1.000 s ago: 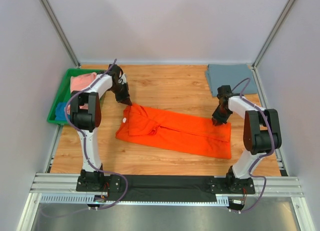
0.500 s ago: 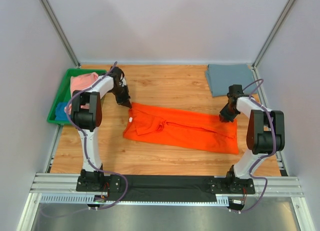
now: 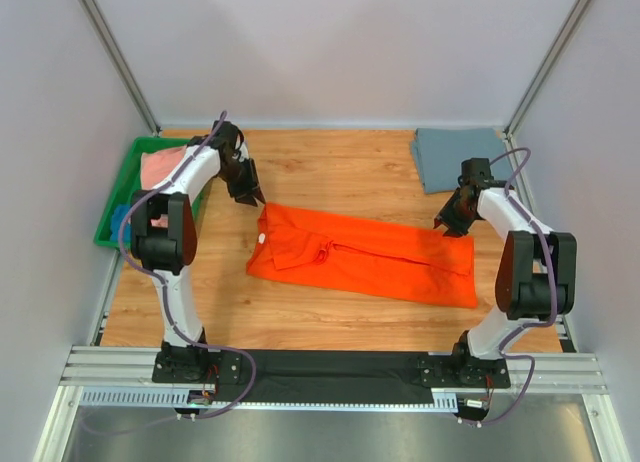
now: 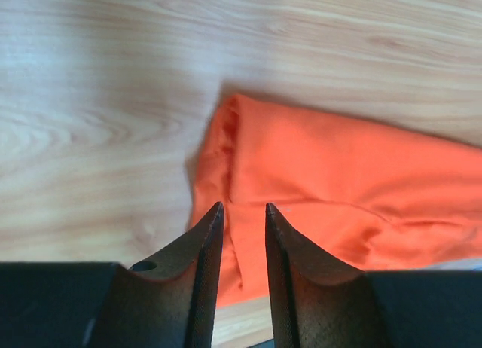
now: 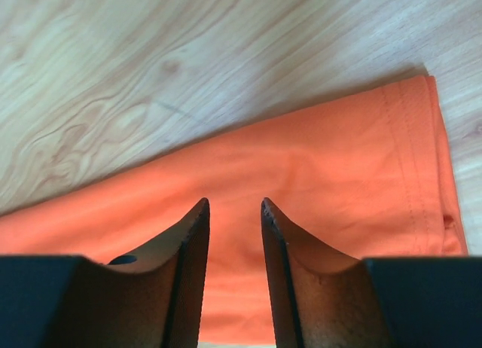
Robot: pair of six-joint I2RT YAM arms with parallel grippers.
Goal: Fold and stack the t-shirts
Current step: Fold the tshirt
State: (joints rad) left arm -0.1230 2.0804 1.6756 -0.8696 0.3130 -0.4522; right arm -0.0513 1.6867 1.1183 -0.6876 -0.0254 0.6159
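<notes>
The bright orange t-shirt [image 3: 365,257] lies flat across the middle of the table, folded into a long band. My left gripper [image 3: 250,194] hovers just past its far left corner, open and empty. In the left wrist view the gripper [image 4: 243,206] is above the orange cloth [image 4: 339,167]. My right gripper [image 3: 447,225] is at the shirt's far right corner, open and empty. The right wrist view shows this gripper [image 5: 235,202] over the shirt's hem [image 5: 301,160]. The slate grey-blue shirt [image 3: 460,157] lies folded at the back right. The salmon pink shirt [image 3: 165,164] and blue shirt [image 3: 122,220] lie in the tray.
A green plastic tray [image 3: 112,204] stands at the left edge of the table. Grey walls with metal posts close the table on three sides. The arm bases and a metal rail run along the near edge.
The orange shirt was dragged right and laid flat. Both grippers have let go of its far corners and drawn back a little toward the far side.
</notes>
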